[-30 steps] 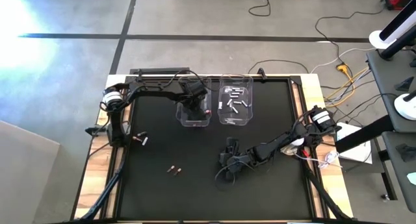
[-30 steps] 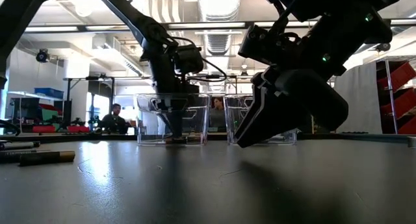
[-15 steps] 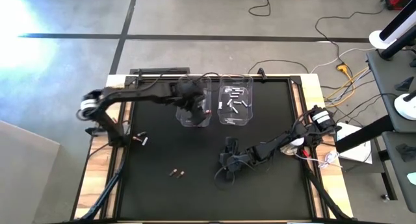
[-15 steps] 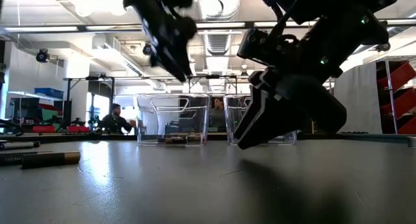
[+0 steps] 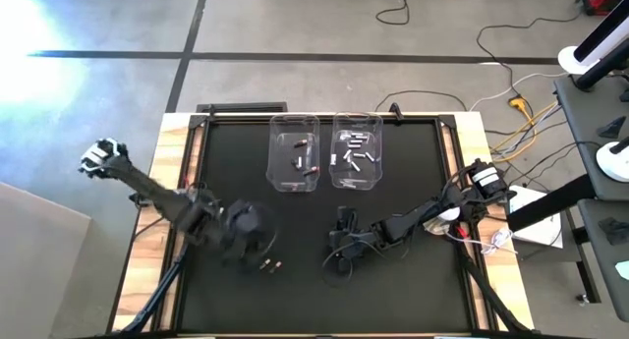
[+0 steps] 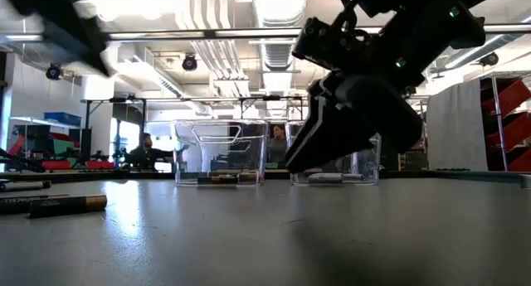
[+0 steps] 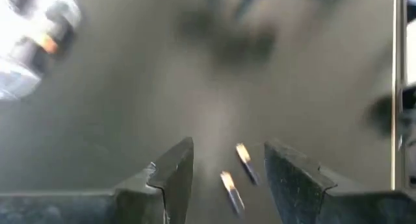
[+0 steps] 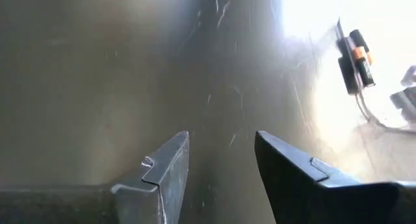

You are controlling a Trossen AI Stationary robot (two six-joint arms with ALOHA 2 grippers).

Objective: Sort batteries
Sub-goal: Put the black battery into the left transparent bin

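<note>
My left gripper (image 5: 257, 247) (image 7: 229, 145) hangs open above the black mat near its front left. Two small dark batteries (image 5: 267, 264) (image 7: 237, 175) lie on the mat just beyond its fingertips, untouched. My right gripper (image 5: 339, 257) (image 8: 221, 136) stands open over the middle of the mat with nothing between its fingers (image 6: 295, 165). The left clear bin (image 5: 295, 153) holds a few dark batteries, and the right clear bin (image 5: 356, 152) holds several silvery ones. Other dark batteries (image 6: 66, 205) lie on their sides at the mat's left.
The two bins stand side by side at the mat's far middle (image 6: 220, 152). A wooden border (image 5: 147, 270) frames the mat. Cables and a white box (image 5: 531, 221) lie off the right edge. People sit in the room behind (image 6: 148, 151).
My left gripper has risen out of the left bin and swung fast toward the table's near left. It now hangs over the two batteries near the front.
</note>
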